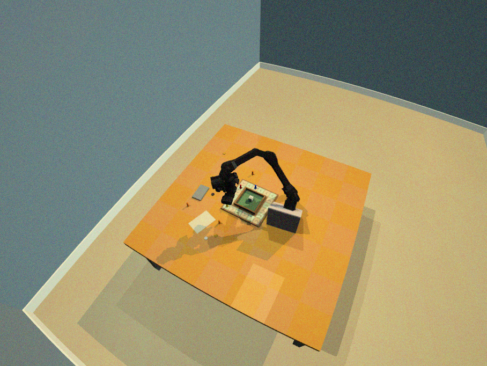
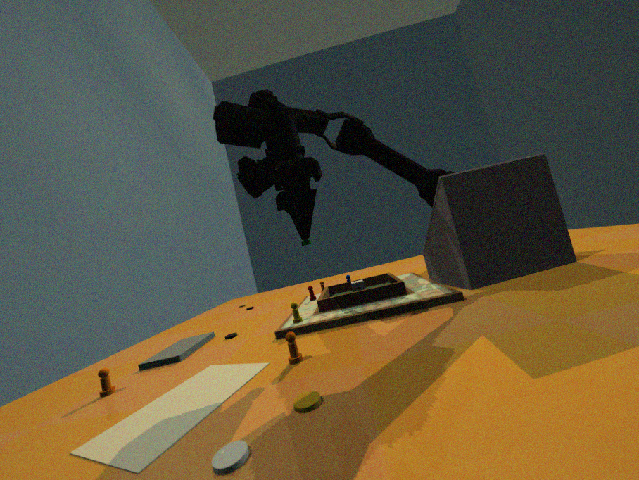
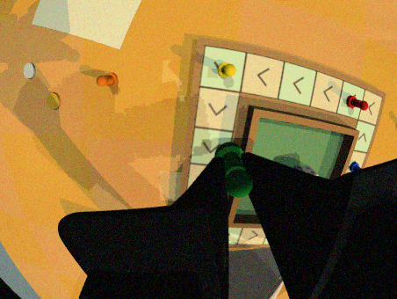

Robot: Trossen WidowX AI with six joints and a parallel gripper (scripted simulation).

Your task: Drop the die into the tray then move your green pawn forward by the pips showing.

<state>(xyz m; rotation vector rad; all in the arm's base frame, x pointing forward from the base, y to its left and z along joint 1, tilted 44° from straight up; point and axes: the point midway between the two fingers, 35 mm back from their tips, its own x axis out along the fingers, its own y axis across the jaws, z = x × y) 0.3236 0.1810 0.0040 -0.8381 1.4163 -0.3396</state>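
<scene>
My gripper (image 2: 305, 238) (image 3: 231, 164) is shut on the green pawn (image 2: 306, 241) (image 3: 237, 176) and holds it well above the board (image 2: 433, 293) (image 3: 198, 61). The white die (image 1: 250, 198) (image 2: 357, 283) lies in the green-floored tray (image 1: 244, 210) (image 2: 361, 297) (image 3: 303, 115); its top pips are too small to read, and in the wrist view a finger mostly hides it. The yellow pawn (image 2: 295, 312) (image 3: 227, 69) stands on a corner square. The red pawn (image 1: 241, 186) (image 2: 311, 293) (image 3: 357, 103) and the blue pawn (image 1: 255, 187) (image 2: 348, 278) (image 3: 355, 166) stand on other squares.
Orange pawns (image 2: 293, 348) (image 2: 105, 382) (image 3: 106, 79) stand off the board. A cream sheet (image 1: 201, 221) (image 2: 175, 407), a grey slab (image 1: 200, 192) (image 2: 178, 351), a white disc (image 2: 231, 457) and an olive disc (image 2: 307, 401) lie on the table. A large dark block (image 1: 283, 218) (image 2: 506, 222) stands beside the board.
</scene>
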